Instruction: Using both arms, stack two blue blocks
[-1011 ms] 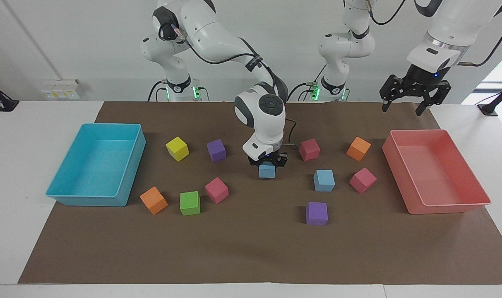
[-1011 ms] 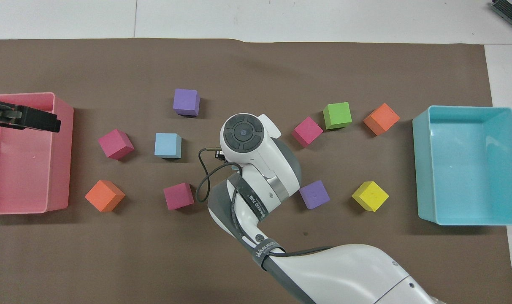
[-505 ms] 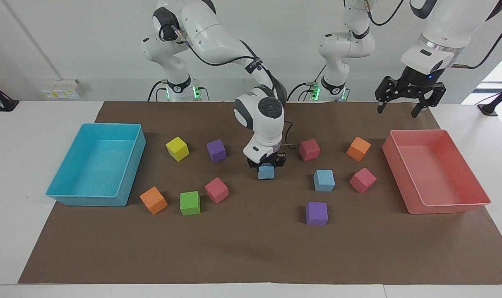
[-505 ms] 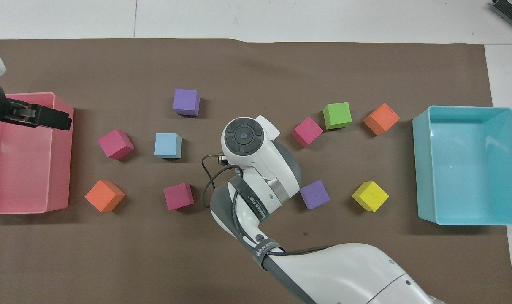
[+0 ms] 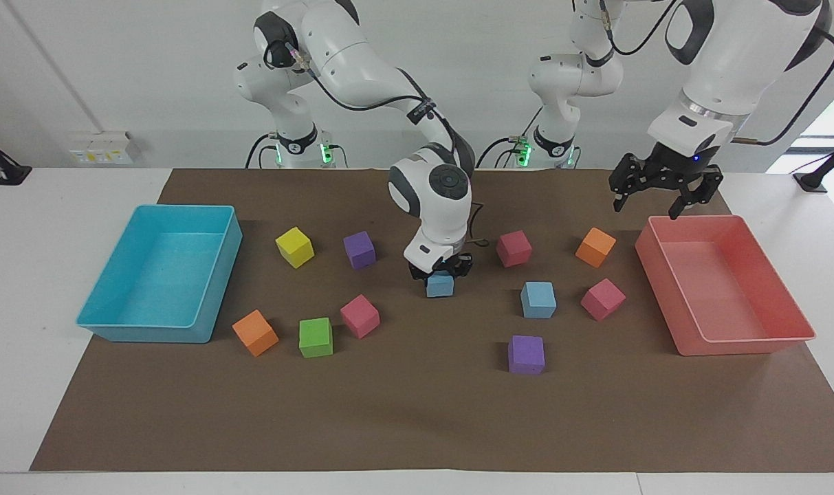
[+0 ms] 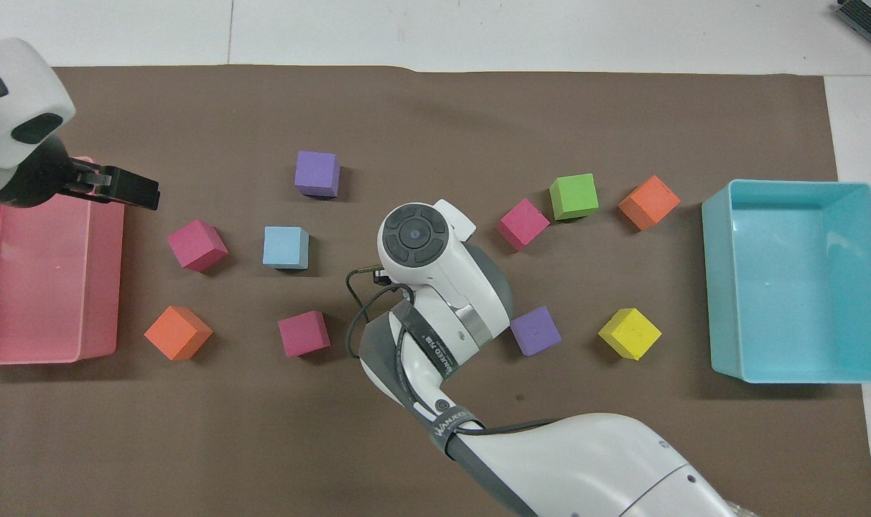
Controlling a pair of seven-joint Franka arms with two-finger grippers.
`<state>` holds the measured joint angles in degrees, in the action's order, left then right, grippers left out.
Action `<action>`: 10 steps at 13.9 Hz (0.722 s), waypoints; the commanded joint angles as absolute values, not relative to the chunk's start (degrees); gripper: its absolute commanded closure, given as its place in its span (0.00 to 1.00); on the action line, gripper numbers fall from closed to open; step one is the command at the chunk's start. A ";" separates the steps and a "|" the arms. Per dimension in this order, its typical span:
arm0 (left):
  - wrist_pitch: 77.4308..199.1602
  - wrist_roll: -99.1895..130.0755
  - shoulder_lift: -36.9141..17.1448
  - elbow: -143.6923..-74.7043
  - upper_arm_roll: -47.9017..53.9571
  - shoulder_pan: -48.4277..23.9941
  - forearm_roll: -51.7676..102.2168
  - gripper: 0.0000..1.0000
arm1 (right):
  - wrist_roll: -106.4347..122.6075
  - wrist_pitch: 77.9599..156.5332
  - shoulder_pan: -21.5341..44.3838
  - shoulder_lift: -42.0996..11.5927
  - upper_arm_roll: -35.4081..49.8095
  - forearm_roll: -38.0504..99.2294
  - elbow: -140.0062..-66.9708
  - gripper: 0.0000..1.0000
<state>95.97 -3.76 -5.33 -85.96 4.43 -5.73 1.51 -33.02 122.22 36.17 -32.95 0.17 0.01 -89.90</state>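
Note:
My right gripper (image 5: 441, 273) reaches down at the middle of the mat and is shut on one blue block (image 5: 441, 287). I cannot tell whether this block touches the mat. In the overhead view the right arm's wrist hides it. The second blue block (image 5: 538, 300) (image 6: 286, 247) lies on the mat toward the left arm's end, a little farther from the robots than the held one. My left gripper (image 5: 645, 210) (image 6: 130, 190) hangs open and empty in the air over the pink tray's inner edge, beside a magenta cube (image 5: 595, 247).
A pink tray (image 5: 733, 344) stands at the left arm's end and a turquoise tray (image 5: 148, 331) at the right arm's end. Magenta cubes (image 5: 603, 299) (image 5: 513, 248) and a purple cube (image 5: 526, 355) surround the free blue block. Yellow, green, orange, purple and magenta cubes lie nearer the turquoise tray.
My left gripper has come down and moved from above the pink tray toward the middle of the table. The right wrist shifted slightly while still gripping the blue block.

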 commanded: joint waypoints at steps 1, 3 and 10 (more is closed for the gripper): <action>100.36 -2.81 -5.01 -91.21 3.78 -7.82 1.32 0.00 | -31.99 123.49 36.03 -32.70 0.44 0.09 -90.88 0.99; 104.31 -2.38 -5.18 -94.99 3.78 -8.79 1.32 0.00 | -32.17 123.75 36.91 -32.87 0.44 0.09 -91.23 0.84; 118.64 2.02 -7.46 -105.29 3.69 -12.03 1.23 0.00 | -32.17 123.05 37.09 -32.61 0.44 -0.97 -91.14 0.00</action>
<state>115.48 0.19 -7.13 -103.05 4.43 -10.25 1.51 -33.01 122.38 37.24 -32.96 0.20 -0.02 -90.64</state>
